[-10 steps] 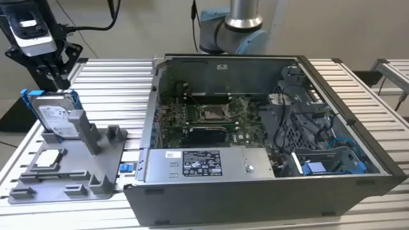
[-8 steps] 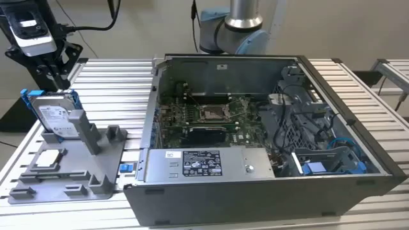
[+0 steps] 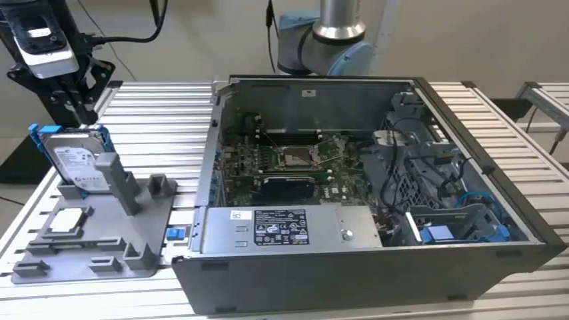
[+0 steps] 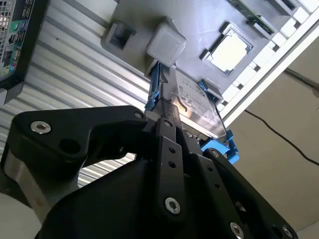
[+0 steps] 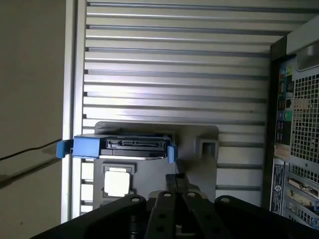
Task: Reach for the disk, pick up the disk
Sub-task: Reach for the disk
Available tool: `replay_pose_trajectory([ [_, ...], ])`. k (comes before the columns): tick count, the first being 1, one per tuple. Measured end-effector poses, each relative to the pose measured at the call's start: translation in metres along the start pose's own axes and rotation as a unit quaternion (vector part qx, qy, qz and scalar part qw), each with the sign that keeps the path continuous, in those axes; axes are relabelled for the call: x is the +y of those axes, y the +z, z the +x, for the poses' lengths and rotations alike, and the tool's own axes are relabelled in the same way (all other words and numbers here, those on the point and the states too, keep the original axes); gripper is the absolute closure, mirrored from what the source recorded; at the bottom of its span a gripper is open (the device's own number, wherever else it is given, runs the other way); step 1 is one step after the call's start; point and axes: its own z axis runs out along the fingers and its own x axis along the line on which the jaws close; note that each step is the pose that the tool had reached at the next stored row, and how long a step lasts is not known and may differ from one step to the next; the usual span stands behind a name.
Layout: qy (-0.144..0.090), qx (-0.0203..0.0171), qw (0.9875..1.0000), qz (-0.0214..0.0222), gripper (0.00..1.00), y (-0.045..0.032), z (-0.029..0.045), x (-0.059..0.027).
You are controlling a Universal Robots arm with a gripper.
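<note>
Gripper (image 5: 177, 178): we are finding its black linkage nearest the lens in both wrist views. The two fingers are drawn together at the tips, and nothing is showing between them.
Gripper position: in the exterior view the gripper (image 3: 84, 115) is hanging point-down just above an upper corner of the disk (image 3: 76, 160). We are unable to confirm contact.
Disk: it is standing on edge in a slot of the grey fixture (image 3: 133, 233), its white label facing the exterior camera. In the first wrist view its connector edge (image 5: 132, 144) is facing up toward the gripper.
Blue bracket (image 3: 37, 137): it is framing the disk along its edges.
Silver chip (image 3: 66, 223): small and square, it is sitting in a recess of the fixture, near the disk but apart from it.
Fixture: it is lying flat on the slatted table (image 3: 160, 120), at the exterior view's left.
Computer case (image 3: 356, 280): it is lying open just beside the fixture, toward the exterior view's right. We are seeing the motherboard (image 3: 294, 160) and the power supply box (image 3: 284, 230) exposed inside.
</note>
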Motion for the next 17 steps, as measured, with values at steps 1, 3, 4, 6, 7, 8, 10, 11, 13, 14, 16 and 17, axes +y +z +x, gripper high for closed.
replay_pose_trajectory([
  [1,0.000,0.0000,1.0000,0.0000,1.00,0.0000,0.0000,0.0000],
  [3,0.000,0.0000,1.0000,0.0000,1.00,0.0000,0.0000,0.0005],
  [4,0.000,0.0001,1.0000,0.0001,1.00,0.0000,0.0000,0.0012],
  [6,0.000,0.0000,1.0000,0.0000,1.00,0.0003,0.0012,0.0058],
  [7,0.000,0.0001,1.0000,0.0001,1.00,0.0004,0.0029,0.0090],
  [8,0.000,0.0001,1.0000,0.0000,1.00,0.0006,0.0070,0.0115],
  [10,0.000,0.0001,1.0000,0.0001,1.00,0.0007,0.0158,0.0137],
  [11,0.000,0.0001,1.0000,0.0001,1.00,0.0008,0.0205,0.0142],
  [13,0.000,0.0000,1.0000,0.0000,1.00,0.0011,0.0293,0.0155],
  [14,0.000,0.0000,1.0000,0.0000,1.00,0.0011,0.0341,0.0158],
  [16,0.000,0.0000,1.0000,0.0000,1.00,0.0012,0.0430,0.0162],
  [17,0.000,0.0000,1.0000,0.0000,1.00,0.0013,0.0477,0.0166],
])
